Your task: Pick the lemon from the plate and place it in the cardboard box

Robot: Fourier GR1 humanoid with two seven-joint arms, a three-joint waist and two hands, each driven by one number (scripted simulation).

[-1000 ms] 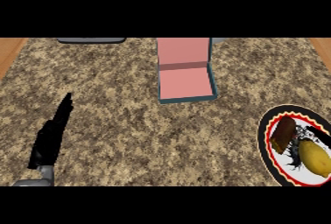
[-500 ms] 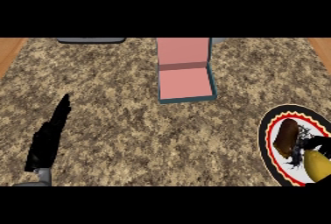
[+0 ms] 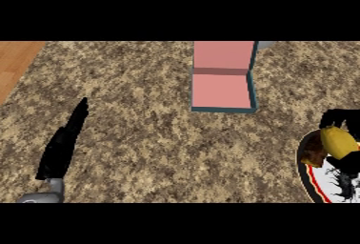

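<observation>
The yellow lemon [image 3: 338, 141] is at the right edge of the head view, over the upper part of the round plate [image 3: 310, 180] with a dark, red-lined rim. My right hand [image 3: 339, 117] is curled round the lemon, black fingers above and below it, and part of the hand is cut off by the view's edge. The cardboard box [image 3: 221, 88], pink inside with teal walls and its lid folded back, lies open at the counter's far middle, well left of and beyond the lemon. My left hand [image 3: 63, 143] rests open at the lower left, fingers straight.
The speckled stone counter [image 3: 155, 138] stretches between the plate and the box. A strip of wood floor [image 3: 17, 57] shows past the counter's left edge. A grey object [image 3: 265, 45] peeks out behind the box's lid.
My right hand has closed round the lemon and carried it from the plate's middle up toward the plate's far rim. The left hand stays where it was.
</observation>
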